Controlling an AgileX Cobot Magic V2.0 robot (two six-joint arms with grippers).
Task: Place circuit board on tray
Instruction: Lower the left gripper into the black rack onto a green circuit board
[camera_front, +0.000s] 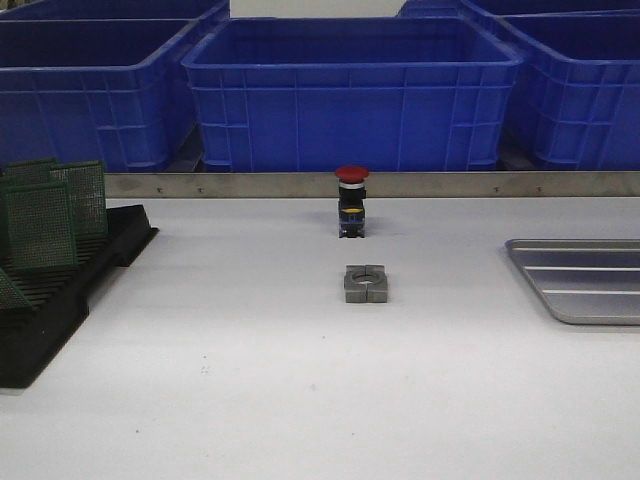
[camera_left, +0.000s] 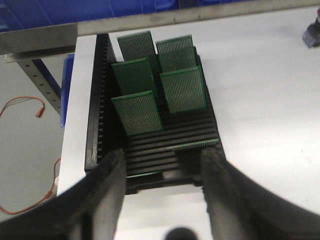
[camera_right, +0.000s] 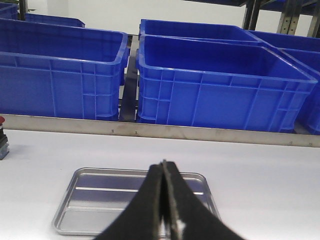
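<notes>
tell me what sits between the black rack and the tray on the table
In the front view, a red-capped push button and a grey metal block sit between rack and tray.

White tabletop (camera_front: 250, 400), matte, bounded at the far edge by a metal strip (camera_front: 250, 184). Near the middle, a small grey metal block (camera_front: 366, 283) with a round hole. Just behind the block, apart from it, a red-capped push button (camera_front: 351, 201) standing upright. Well left of the block, a black slotted rack (camera_front: 60, 290) at the tabletop's edge. Well right of the block, a shallow silver tray (camera_front: 585, 280), ridged, lying flat.
</notes>
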